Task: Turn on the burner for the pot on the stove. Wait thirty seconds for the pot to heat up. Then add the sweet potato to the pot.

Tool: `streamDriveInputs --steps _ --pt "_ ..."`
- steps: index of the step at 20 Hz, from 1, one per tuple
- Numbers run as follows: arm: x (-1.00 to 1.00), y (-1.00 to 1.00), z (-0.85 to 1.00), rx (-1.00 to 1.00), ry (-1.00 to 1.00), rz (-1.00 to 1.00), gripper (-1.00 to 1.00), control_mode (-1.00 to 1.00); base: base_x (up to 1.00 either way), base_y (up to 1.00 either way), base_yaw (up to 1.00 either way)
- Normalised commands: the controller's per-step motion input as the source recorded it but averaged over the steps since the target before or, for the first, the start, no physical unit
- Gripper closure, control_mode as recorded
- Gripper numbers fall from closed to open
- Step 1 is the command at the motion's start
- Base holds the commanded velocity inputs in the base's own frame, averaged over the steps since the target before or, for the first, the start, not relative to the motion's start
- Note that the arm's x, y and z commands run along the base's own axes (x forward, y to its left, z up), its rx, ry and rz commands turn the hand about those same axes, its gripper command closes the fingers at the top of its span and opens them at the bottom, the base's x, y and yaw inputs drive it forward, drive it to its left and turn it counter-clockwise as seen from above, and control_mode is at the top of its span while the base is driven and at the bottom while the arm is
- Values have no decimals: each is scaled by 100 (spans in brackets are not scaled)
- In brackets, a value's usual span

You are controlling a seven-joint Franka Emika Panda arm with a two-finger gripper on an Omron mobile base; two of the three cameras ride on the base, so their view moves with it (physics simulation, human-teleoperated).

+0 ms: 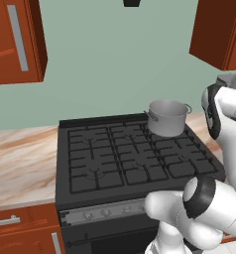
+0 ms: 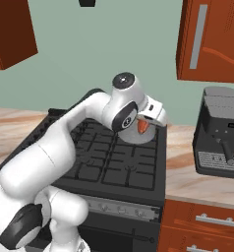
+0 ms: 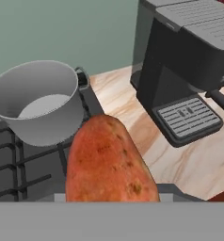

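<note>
Our gripper (image 2: 144,129) is closed around the sweet potato (image 3: 107,162), which sticks out ahead of the fingers and hangs over the right rear corner of the stove (image 1: 135,161), just beside the pot (image 3: 38,101). From the hand camera the pot sits ahead and to the left (its mouth is open and looks empty inside), while a dark coffee machine (image 3: 191,66) stands on the marble counter (image 3: 180,155) to the right. We judge the step in hand to be carrying the sweet potato over the pot's mouth. To do it well we should bring the hand across until the sweet potato is centred above the opening, clear of the rim and the loop handle, lower it a little, and only then let go, so it drops inside rather than glancing off onto the grates.
</note>
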Motion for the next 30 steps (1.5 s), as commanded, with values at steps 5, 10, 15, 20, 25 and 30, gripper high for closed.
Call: streamDriveInputs --steps 5,10,15,20,25,30 --pt "-2 78 31 0 5 0 100 -100 0 0 0" --pt "4 46 10 6 6 0 100 -100 0 0 0" --pt "40 12 0 13 2 0 100 -100 0 0 0" --pt "68 0 0 10 1 0 100 -100 0 0 0" --pt "55 11 -6 0 3 0 100 -100 0 0 0" --pt "43 4 -23 -2 6 -1 100 -100 0 0 0"
